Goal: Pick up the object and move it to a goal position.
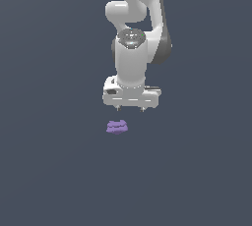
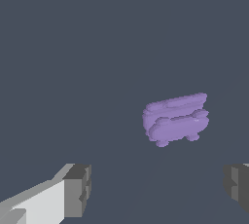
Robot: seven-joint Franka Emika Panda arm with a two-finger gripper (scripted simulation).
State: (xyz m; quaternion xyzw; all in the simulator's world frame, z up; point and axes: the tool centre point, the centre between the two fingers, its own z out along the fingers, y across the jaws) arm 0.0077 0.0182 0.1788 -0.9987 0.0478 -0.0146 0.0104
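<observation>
The object (image 1: 117, 127) is a small light-purple lumpy block with a groove across it, lying on the dark grey floor. In the wrist view the object (image 2: 175, 119) shows between and beyond the two grey finger pads. My white gripper (image 1: 130, 108) hangs above the block and slightly toward the exterior view's right, not touching it. Its fingers (image 2: 78, 190) stand wide apart, open, with nothing between them (image 2: 158, 189).
The white arm (image 1: 138, 18) rises from the gripper to the top of the exterior view. Plain dark grey ground (image 1: 49, 171) surrounds the block on all sides.
</observation>
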